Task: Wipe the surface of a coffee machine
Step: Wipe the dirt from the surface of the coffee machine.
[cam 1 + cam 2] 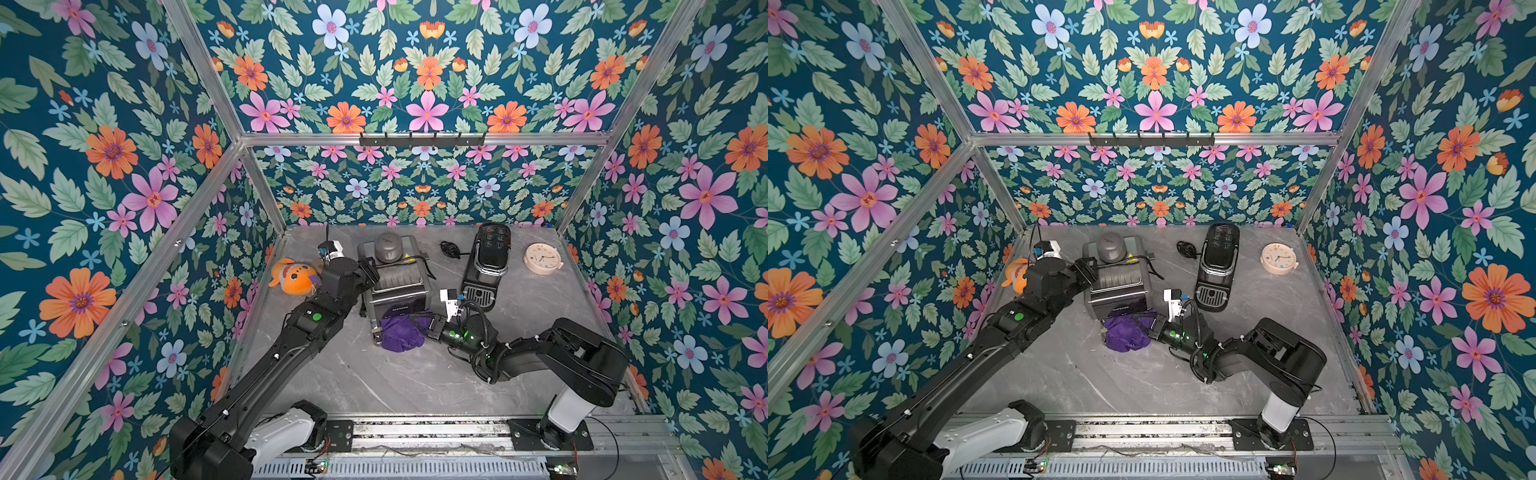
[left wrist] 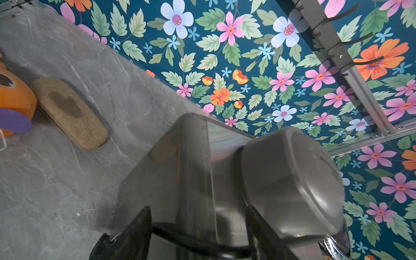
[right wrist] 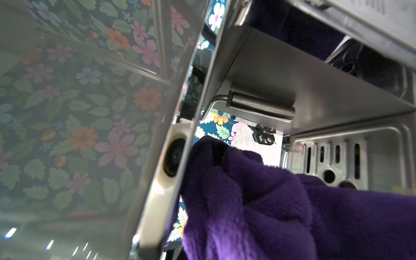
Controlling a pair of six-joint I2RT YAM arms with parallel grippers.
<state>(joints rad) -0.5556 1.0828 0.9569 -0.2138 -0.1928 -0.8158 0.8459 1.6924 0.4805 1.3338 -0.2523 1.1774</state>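
2 jaws flank coffee machine: right clamps purple cloth, left straddles its edge, grip unclear.

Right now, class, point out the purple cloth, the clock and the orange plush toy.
purple cloth (image 1: 399, 334), in a top view, bunched middle
clock (image 1: 542, 258), in a top view, dial centre
orange plush toy (image 1: 293, 279), in a top view, orange body

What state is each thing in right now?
silver coffee machine: upright, cloth against its front base.
purple cloth: bunched, gripped by right pincer.
right pincer: shut on the cloth.
left pincer: jaws apart astride the machine's top edge, grip unclear.
black capsule machine: upright, untouched.
clock: lying face up.
plush toy: lying down.
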